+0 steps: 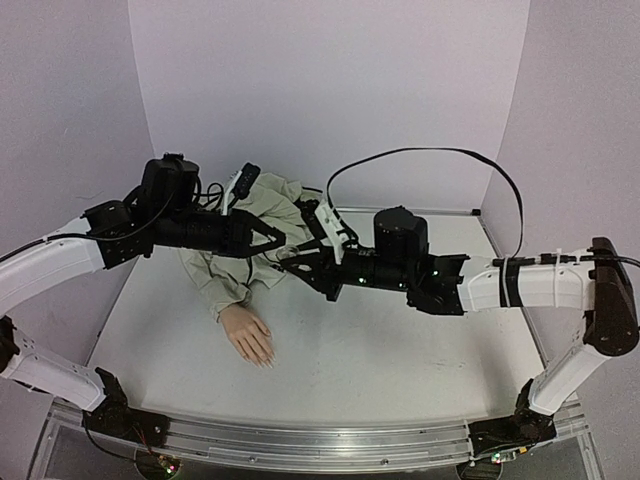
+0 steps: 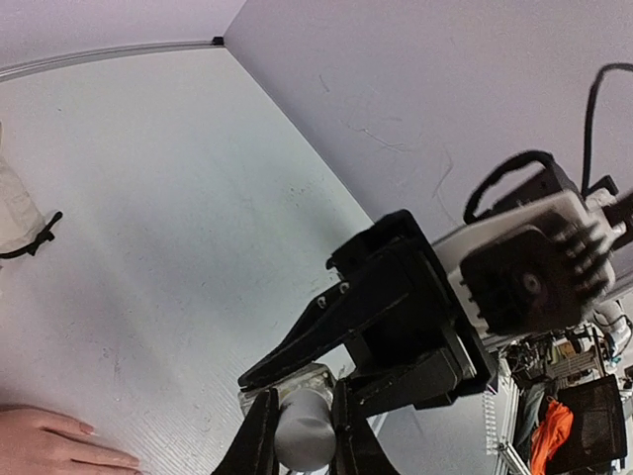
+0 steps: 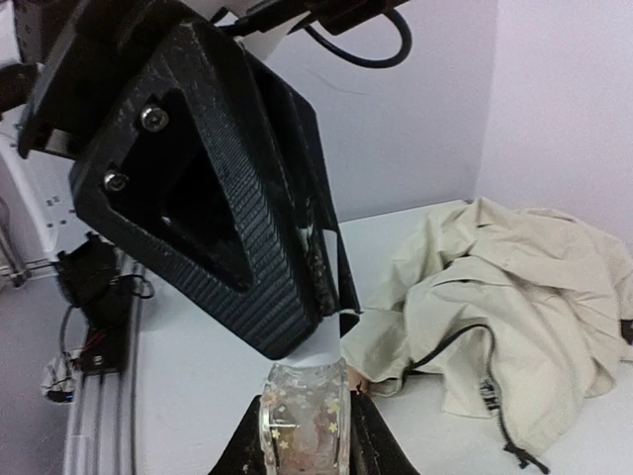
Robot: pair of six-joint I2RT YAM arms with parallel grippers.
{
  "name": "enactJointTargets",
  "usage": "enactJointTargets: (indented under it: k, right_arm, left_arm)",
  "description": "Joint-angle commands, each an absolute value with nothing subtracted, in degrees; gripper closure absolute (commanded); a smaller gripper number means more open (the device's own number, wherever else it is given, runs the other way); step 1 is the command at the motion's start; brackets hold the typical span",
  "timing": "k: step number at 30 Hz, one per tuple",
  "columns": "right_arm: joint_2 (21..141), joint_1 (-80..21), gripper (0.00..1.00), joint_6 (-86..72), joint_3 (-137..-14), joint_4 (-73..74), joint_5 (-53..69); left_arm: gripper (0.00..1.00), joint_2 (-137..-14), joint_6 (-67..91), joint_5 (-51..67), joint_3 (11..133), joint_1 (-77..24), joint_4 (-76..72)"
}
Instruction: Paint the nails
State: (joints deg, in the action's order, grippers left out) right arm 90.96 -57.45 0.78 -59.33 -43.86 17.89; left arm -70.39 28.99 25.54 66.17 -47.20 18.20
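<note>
- Left gripper (image 1: 281,243) pinched tight on a pale cap (image 2: 302,424), largely hidden in its grip.
- Right gripper (image 1: 293,260) clamped on the clear bottle (image 3: 305,406), base cut off.
- Nails (image 2: 87,428) show on the mannequin hand in the left wrist view.

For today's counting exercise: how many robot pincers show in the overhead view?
2: the left pincer and right pincer meet over the beige jacket, behind the mannequin hand. None seems hidden.

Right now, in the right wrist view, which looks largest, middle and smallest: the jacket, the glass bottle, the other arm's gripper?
Largest: the left gripper, though only because it is close to the camera.
Then the jacket.
Smallest: the bottle.
</note>
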Motion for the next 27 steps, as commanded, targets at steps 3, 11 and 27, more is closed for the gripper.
enactJointTargets:
  k: [3, 11, 27]
  right_arm:
    - [93.0, -60.8, 1.00, 9.0, -64.0, -54.1, -11.4]
    - [100.2, -64.0, 1.00, 16.3, -70.6, -64.3, -24.8]
    - [101.3, -63.1, 1.00, 14.4, -79.2, -55.1, -7.3]
  left_arm:
    - [1.00, -73.0, 29.5, 19.1, 72.3, -47.7, 24.6]
    - [1.00, -77.6, 30.7, 13.3, 75.6, -47.7, 29.2]
    - [1.00, -81.5, 26.2, 13.3, 76.1, -47.6, 32.0]
